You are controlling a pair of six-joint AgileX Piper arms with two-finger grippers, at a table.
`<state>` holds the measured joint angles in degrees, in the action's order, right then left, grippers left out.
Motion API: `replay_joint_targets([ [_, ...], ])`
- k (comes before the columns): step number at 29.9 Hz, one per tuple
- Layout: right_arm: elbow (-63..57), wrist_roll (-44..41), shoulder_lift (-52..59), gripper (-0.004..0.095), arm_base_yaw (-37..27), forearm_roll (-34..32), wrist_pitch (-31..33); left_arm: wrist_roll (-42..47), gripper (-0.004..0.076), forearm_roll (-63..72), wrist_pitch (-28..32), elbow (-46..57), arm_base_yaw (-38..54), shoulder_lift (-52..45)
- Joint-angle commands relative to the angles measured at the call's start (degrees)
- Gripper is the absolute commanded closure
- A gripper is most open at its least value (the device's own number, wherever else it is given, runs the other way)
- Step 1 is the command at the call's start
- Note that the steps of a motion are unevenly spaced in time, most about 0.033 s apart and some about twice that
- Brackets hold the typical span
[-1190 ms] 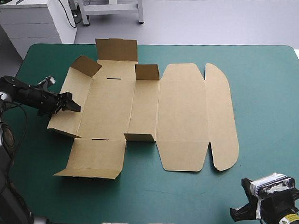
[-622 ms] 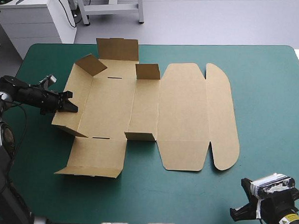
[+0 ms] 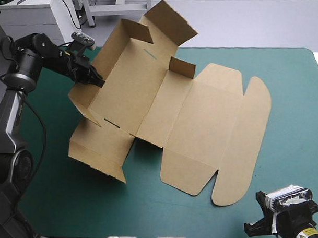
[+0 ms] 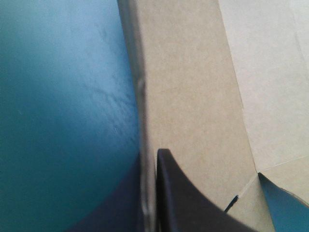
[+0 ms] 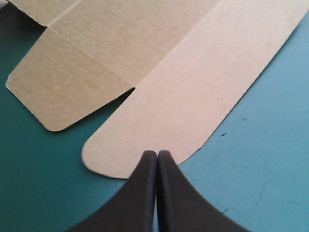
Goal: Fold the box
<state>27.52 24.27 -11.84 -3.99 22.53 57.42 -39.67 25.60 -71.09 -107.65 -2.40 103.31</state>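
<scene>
One thin wall is all the left gripper (image 3: 95,79) has of the box (image 3: 164,109), a cut sheet of brown board. Its two black fingers are pinched almost together on that wall's edge, with the board between them. The panels nearest that gripper hang raised and tilted off the table. The far half, with the rounded lid flap (image 5: 193,96), lies flat just ahead of the right gripper (image 5: 157,157), whose fingers meet in a point on nothing.

The risk, as I judge it, is the sheet's weight swinging from so small a grip: the wall could slip out or crease off its score line. The teal-green table cover (image 3: 290,102) looks smooth, so the flat half may slide instead of hinging. Bare cover lies beside and beyond both grippers.
</scene>
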Motion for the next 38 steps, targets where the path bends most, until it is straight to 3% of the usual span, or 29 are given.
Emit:
replay_joint_targets([
  [1,1.2,0.2,-0.7,0.0928,0.1,1.0,-2.9,-0.6,0.0731,-4.6,-2.1,-8.0,-5.7,-3.5],
  [12,1.2,0.2,-0.7,0.0928,0.1,0.8,-2.9,-4.8,0.0732,-30.3,11.3,-11.7,-23.3,-2.2],
  [20,1.2,0.2,-0.7,0.0928,0.1,0.8,-2.9,-7.8,0.0732,-33.2,15.2,-10.3,-29.8,-1.0],
  [25,1.2,0.2,-0.7,0.0928,0.1,0.8,-2.9,-10.2,0.0732,-35.6,19.3,-4.1,-32.3,-2.6],
  [38,1.2,0.2,-0.7,0.0928,0.1,0.8,-2.9,-9.8,0.0732,-46.8,43.1,20.3,-37.8,-14.3],
])
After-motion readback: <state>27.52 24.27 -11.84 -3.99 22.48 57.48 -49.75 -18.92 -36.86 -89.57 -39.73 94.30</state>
